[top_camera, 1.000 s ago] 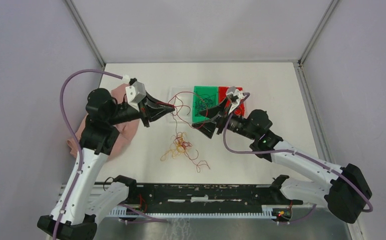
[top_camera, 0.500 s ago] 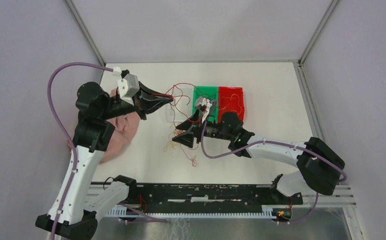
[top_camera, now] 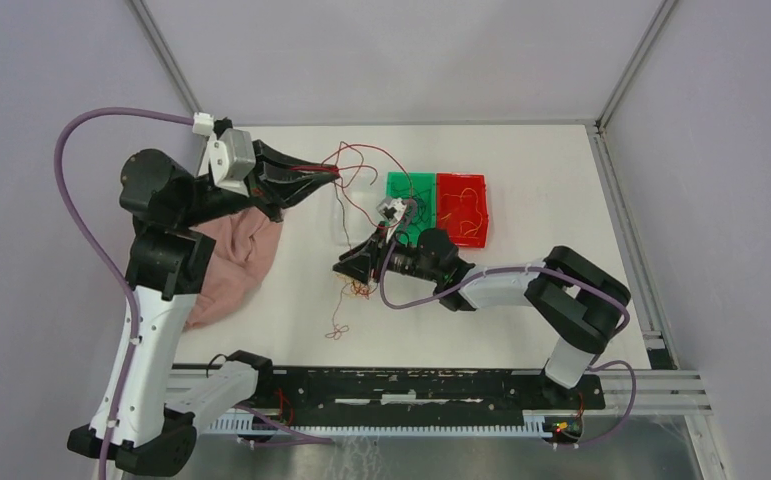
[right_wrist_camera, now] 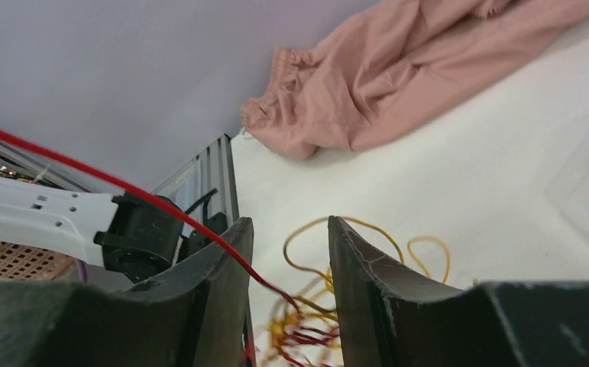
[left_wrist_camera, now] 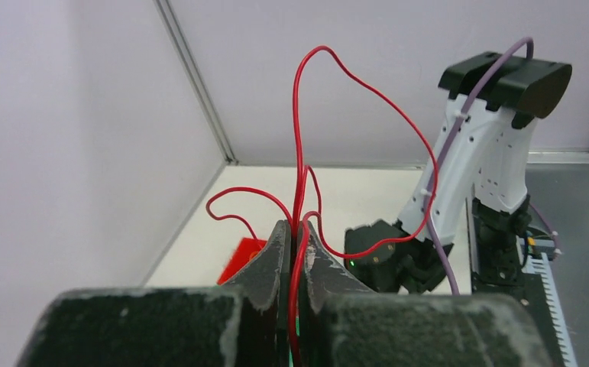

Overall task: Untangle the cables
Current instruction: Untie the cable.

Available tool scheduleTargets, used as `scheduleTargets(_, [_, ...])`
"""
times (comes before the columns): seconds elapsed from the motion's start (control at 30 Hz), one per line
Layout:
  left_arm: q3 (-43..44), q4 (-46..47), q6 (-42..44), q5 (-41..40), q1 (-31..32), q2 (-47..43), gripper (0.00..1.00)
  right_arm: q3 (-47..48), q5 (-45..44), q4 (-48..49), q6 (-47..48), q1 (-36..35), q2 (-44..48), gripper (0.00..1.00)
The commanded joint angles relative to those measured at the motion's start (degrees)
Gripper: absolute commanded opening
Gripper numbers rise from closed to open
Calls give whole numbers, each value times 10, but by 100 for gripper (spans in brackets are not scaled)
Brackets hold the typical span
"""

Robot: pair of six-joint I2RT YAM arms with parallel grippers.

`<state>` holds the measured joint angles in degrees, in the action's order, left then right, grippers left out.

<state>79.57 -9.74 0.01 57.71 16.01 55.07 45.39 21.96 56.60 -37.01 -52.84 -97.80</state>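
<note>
My left gripper [top_camera: 336, 172] is shut on red cables [left_wrist_camera: 300, 115], which loop up above its tips [left_wrist_camera: 296, 229] and trail down toward the table middle. A tangle of red and orange-yellow cables [top_camera: 358, 288] lies on the white table, and a small loose loop [top_camera: 337, 332] sits nearer the front. My right gripper [top_camera: 347, 268] is well above that tangle. In the right wrist view its jaws [right_wrist_camera: 291, 223] stand apart, with the tangle [right_wrist_camera: 314, 321] blurred between them and one taut red cable [right_wrist_camera: 161, 206] crossing the left finger.
A green tray [top_camera: 397, 182] with dark cables and a red tray [top_camera: 480, 190] with orange ones sit side by side behind the right gripper. A pink cloth [top_camera: 231, 255] lies at the left under the left arm. Metal frame rails border the table.
The left arm has lifted, drawing the red cables with it. The right arm swung left and down to well above the tangle, and its jaws have narrowed. The tangle has shrunk and shifted.
</note>
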Motion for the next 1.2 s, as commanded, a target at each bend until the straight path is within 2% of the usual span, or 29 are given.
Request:
scheduleTargets(0.0, [75,53,-12,-2,2,15,3,-27,-21,53,-32,-5,-24,47])
scheduleTargets(0.27, [189,81,26,-36,1,55,3,-59,-48,46,-27,-19,-44,47])
scheduleTargets(0.37, [227,81,43,-45,2,68,3,-68,-62,17,-10,-21,-32,48])
scheduleTargets(0.6, [280,79,67,-65,2,90,3,-97,-119,-43,30,-22,28,59])
scheduleTargets(0.7, [265,63,74,-66,2,87,3,-88,-151,-107,50,-21,97,65])
scheduleTargets(0.93, [166,44,80,-83,1,57,3,-19,-219,-252,110,-11,203,67])
scheduleTargets(1.17, [11,50,83,-135,2,38,3,4,-228,-276,85,59,227,63])
